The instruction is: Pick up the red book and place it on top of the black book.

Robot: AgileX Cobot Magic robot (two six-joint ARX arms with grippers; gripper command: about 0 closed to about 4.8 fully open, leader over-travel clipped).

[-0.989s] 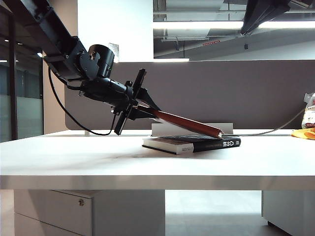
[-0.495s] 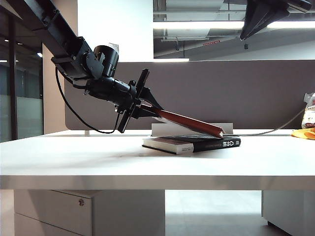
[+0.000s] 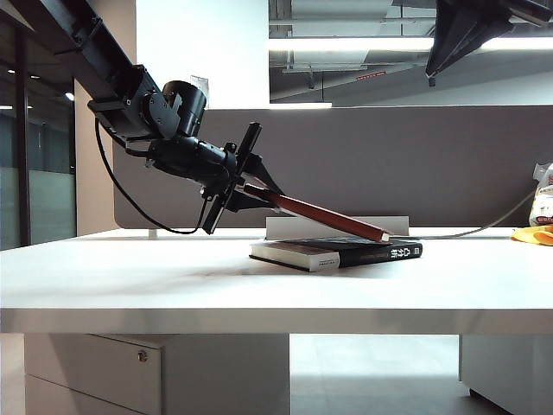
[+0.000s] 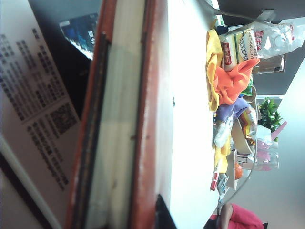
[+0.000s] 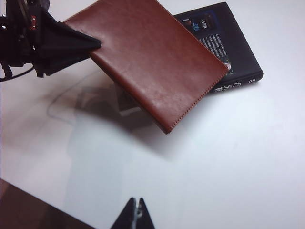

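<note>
The red book [image 3: 324,216] slopes down to the right, its low far edge resting on the black book [image 3: 363,252], which lies flat on the white table [image 3: 173,277]. My left gripper [image 3: 259,192] is loosening on the red book's raised left edge. From the right wrist view, the red book [image 5: 152,57] covers much of the black book [image 5: 224,43], with the left gripper [image 5: 90,45] at its corner. The left wrist view shows the red book's pale page edges [image 4: 126,119] beside one dark finger [image 4: 161,217]. My right gripper [image 5: 137,210] hangs shut high above the table, holding nothing.
A grey partition [image 3: 389,164] closes off the back of the table. A low white stand [image 3: 289,226] sits just behind the books. Snack bags and coloured cloths [image 3: 537,220] are piled at the far right, with a cable running to them.
My left arm has barely moved, and the red book's raised edge is about where it was. The book's far edge still rests on the black book. The right gripper has come down slightly.
</note>
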